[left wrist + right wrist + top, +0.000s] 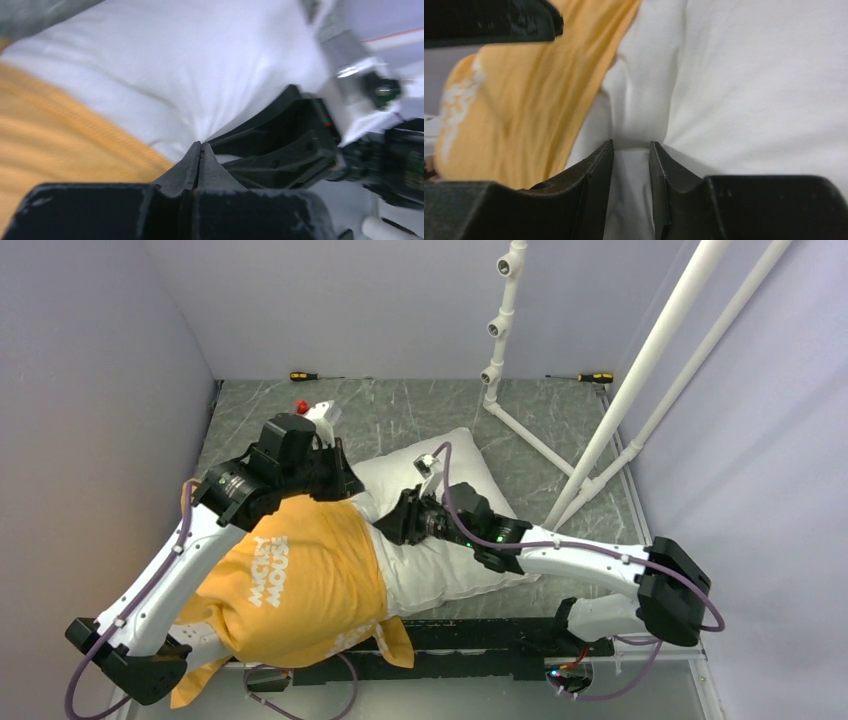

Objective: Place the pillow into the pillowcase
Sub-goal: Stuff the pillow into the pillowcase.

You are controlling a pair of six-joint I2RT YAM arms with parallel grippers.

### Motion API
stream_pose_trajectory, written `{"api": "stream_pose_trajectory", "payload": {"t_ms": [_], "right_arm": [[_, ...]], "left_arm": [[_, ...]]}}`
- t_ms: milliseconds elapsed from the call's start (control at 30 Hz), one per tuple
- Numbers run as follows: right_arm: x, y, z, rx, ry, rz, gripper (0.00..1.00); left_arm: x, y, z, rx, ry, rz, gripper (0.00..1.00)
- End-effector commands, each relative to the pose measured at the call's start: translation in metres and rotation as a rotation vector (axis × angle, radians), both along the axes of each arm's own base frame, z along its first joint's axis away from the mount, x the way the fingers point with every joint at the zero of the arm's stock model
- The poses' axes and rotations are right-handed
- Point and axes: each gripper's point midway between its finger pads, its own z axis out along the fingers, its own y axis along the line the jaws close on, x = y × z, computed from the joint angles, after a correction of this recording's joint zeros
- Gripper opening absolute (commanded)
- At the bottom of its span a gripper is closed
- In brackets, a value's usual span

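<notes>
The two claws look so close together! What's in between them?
Only white pillow, bunched into folds, lies between the left gripper and the right gripper. The top view shows it; the pillowcase edge stops just beside the left one.

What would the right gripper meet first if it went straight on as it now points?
The pillow: the right gripper has its white fabric between the jaws; beyond that, depth is unclear.

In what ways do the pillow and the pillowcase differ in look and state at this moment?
The pillow is plain white; the pillowcase is orange-yellow with white lettering. The pillow looks plump but creased; the pillowcase is wrinkled, one loose corner at the near edge. The pillowcase covers only the pillow's near-left part; the rest lies bare. Both are soft fabric.
</notes>
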Motion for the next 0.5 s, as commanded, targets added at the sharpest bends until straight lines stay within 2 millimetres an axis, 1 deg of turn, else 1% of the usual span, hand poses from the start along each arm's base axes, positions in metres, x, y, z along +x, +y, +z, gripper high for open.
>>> {"api": "stream_pose_trajectory", "payload": {"t_ms": [0,100,133,167,200,233,267,300,333,367,400,433,467], "right_arm": [[-0.049,-0.001,0.025,0.138,0.062,0.159,0.36],[-0.051,-0.006,0.044,0.274,0.045,0.167,0.34],[-0.051,-0.007,0.045,0.303,0.047,0.168,0.33],[-0.049,-0.008,0.042,0.308,0.056,0.168,0.33],[-0.046,-0.009,0.039,0.297,0.064,0.163,0.33],[-0.041,-0.01,0.039,0.285,0.059,0.153,0.33],[-0.038,-0.011,0.039,0.271,0.052,0.138,0.33],[-0.035,-0.013,0.04,0.254,0.039,0.125,0.34],[-0.032,-0.013,0.037,0.226,0.032,0.115,0.34],[-0.031,-0.014,0.036,0.2,0.027,0.11,0.35],[-0.029,-0.014,0.031,0.169,0.029,0.108,0.35],[-0.029,-0.014,0.03,0.152,0.027,0.11,0.35],[-0.028,-0.014,0.027,0.134,0.028,0.108,0.36]], "left_arm": [[0.007,-0.048,0.081,-0.278,-0.21,-0.176,0.0],[0.008,-0.072,0.107,-0.381,-0.241,-0.273,0.0],[0.009,-0.078,0.113,-0.408,-0.243,-0.301,0.0],[0.012,-0.082,0.117,-0.415,-0.237,-0.308,0.0],[0.014,-0.084,0.117,-0.404,-0.223,-0.312,0.0],[0.016,-0.082,0.116,-0.368,-0.207,-0.303,0.0],[0.028,-0.069,0.109,-0.277,-0.206,-0.225,0.0],[0.033,-0.054,0.1,-0.185,-0.18,-0.158,0.01],[0.035,-0.033,0.089,-0.082,-0.139,-0.07,0.18],[0.037,-0.015,0.078,0.001,-0.105,0.004,0.45],[0.036,-0.003,0.069,0.057,-0.074,0.048,0.67],[0.035,0.008,0.059,0.104,-0.045,0.09,0.79],[0.031,0.016,0.05,0.136,-0.014,0.119,0.85]]}}
